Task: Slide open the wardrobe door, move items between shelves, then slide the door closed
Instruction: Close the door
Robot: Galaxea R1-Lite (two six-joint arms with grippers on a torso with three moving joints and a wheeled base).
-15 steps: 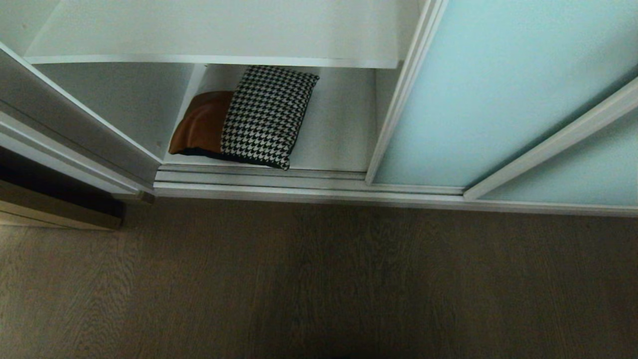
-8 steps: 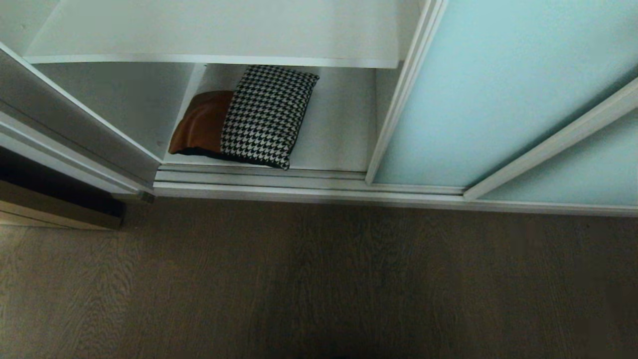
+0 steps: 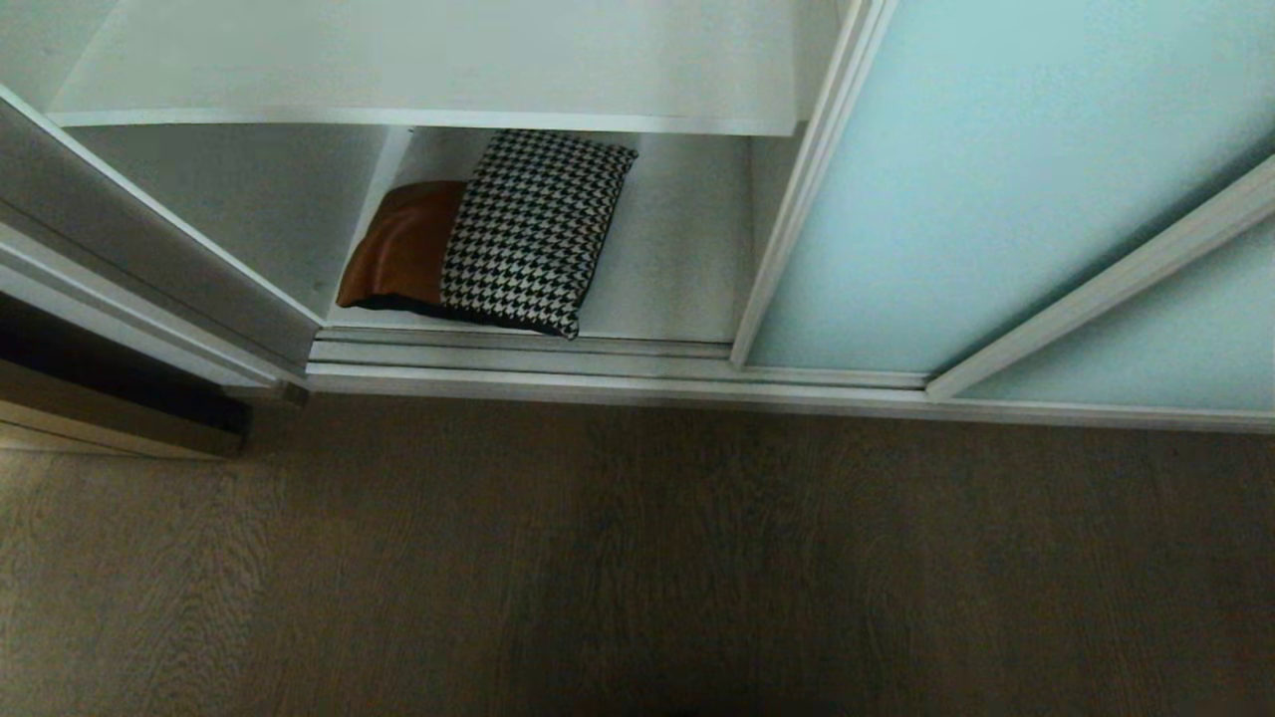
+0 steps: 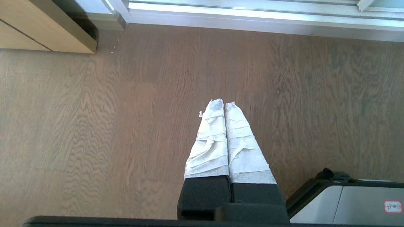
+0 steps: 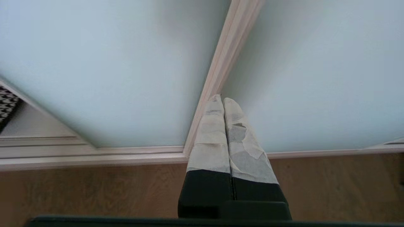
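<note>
The cushion (image 3: 518, 229), tan leather-like at one end and houndstooth over the rest, lies on the lowest white shelf (image 3: 677, 249) in the open left part of the wardrobe. A second shelf (image 3: 448, 60) spans above it. The frosted aqua sliding wardrobe door (image 3: 996, 179) covers the right part. Neither arm shows in the head view. In the right wrist view my right gripper (image 5: 222, 99) is shut and empty, its tips close before the pale frame strip (image 5: 227, 47) between two glass panels (image 5: 110, 63). My left gripper (image 4: 223, 103) hangs shut and empty over the wooden floor.
A silver floor track (image 3: 598, 363) runs along the wardrobe's foot. A light wooden door (image 4: 38, 28) stands to the left of it. My own base (image 4: 347, 201) shows beside the left gripper. Brown wood floor (image 3: 637, 558) stretches in front.
</note>
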